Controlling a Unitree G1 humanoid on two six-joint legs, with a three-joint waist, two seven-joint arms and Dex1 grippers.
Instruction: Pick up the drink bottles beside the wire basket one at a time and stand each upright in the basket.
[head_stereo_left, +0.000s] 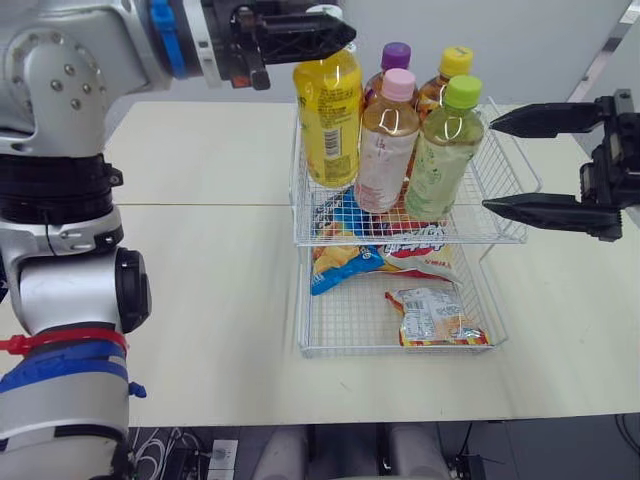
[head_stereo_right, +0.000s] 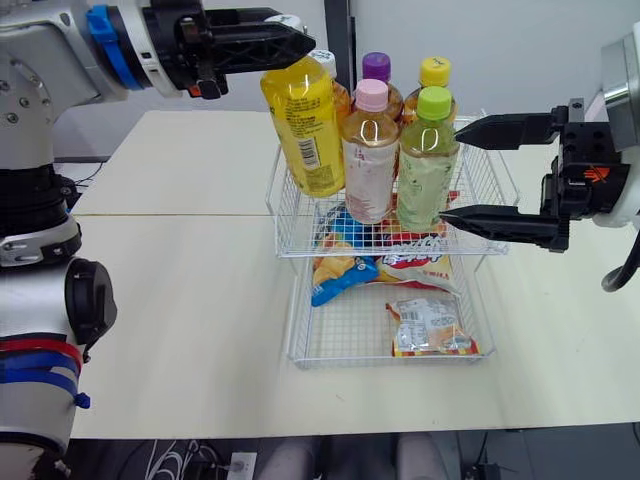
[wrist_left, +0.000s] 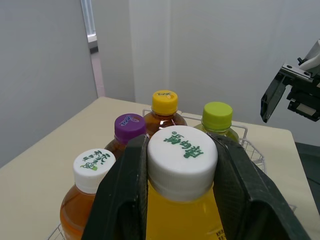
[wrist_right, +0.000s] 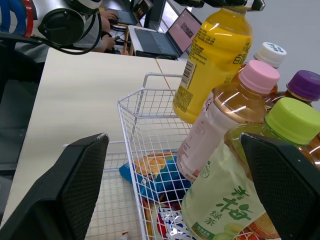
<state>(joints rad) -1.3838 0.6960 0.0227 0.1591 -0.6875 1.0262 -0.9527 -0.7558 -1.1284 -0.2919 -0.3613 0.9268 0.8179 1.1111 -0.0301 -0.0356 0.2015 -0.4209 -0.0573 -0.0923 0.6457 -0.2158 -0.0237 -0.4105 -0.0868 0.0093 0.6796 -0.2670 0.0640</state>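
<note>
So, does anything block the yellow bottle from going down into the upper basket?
Nothing visible does. The left gripper holds the yellow bottle over the basket at its left side, where the mesh is bare; the pink-capped bottle stands close beside it.

The basket (head_stereo_left: 522, 178) stands on the bench (head_stereo_left: 200, 300). Five bottles (head_stereo_left: 385, 150) stand in its upper tier. A sixth bottle (head_stereo_left: 328, 120), held at the cap by the left hand (head_stereo_left: 340, 33), is at that tier's left side. Snack packets (head_stereo_left: 435, 315) lie in the lower tier. The right hand (head_stereo_left: 488, 164) is just right of the basket.
</note>
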